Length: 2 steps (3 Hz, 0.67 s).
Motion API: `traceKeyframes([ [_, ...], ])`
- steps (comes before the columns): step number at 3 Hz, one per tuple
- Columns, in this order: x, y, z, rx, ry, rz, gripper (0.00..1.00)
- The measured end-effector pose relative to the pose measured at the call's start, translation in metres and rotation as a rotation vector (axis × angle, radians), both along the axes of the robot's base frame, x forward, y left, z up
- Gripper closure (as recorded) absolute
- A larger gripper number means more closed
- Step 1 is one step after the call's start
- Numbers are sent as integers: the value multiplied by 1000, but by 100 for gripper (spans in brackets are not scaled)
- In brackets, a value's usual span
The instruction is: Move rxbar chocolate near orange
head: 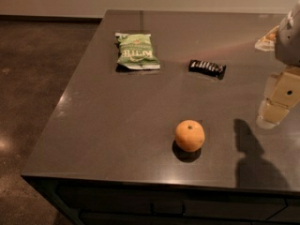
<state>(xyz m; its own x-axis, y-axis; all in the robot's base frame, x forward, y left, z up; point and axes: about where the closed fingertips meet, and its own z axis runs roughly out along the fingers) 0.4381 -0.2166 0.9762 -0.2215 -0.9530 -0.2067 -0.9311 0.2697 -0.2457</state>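
We see a dark worktop (pixel 117 121) carrying a green chip bag (pixel 137 52) toward 11 o'clock of the orange (pixel 190 135). The end effector (pixel 276 102) hangs over the worktop's 3 o'clock edge, apart from every item, and it is wide open. The orange sits toward the near edge, and the rxbar chocolate (pixel 207 67) lies flat at about 1 o'clock from it, well apart. We judge the task not yet begun: the bar is ungrasped, so reaching it, gripping it, carrying it and setting it beside the orange all remain.
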Motion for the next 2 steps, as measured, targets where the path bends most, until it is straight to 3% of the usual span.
traceKeyframes([
  [1,0,0,0,0,0,0,0],
  [2,20,0,-2,23,-6,-19,0],
])
